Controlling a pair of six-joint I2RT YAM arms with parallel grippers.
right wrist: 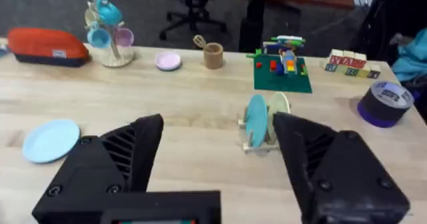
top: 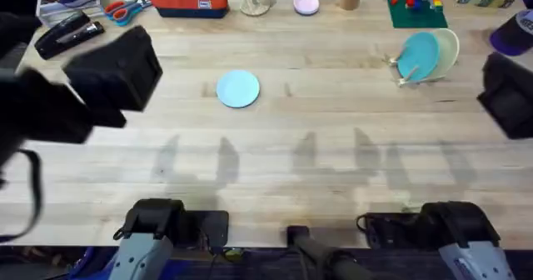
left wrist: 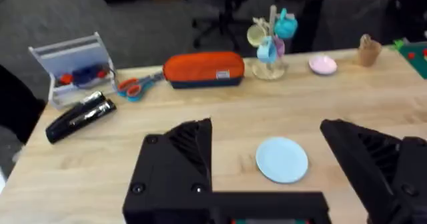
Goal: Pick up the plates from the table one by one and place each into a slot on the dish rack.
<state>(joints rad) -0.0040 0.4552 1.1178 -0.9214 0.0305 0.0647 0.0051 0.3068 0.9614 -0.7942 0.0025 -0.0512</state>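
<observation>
1. 2 plates are already standing on edge in the dish rack (top: 405, 72) on the right side of the bench (top: 333, 172) — a teal plate (top: 418, 55) and a cream plate (top: 448, 51) just behind it.
2. 1 pale blue plate (top: 238, 88) is lying flat near the bench's middle, waiting to be picked up.
3. The left hand (left wrist: 267, 167) is hovering to the left of it with fingers spread wide, holding nothing.
4. The right hand (right wrist: 217, 161) is hanging open and empty too — facing the rack.
</observation>
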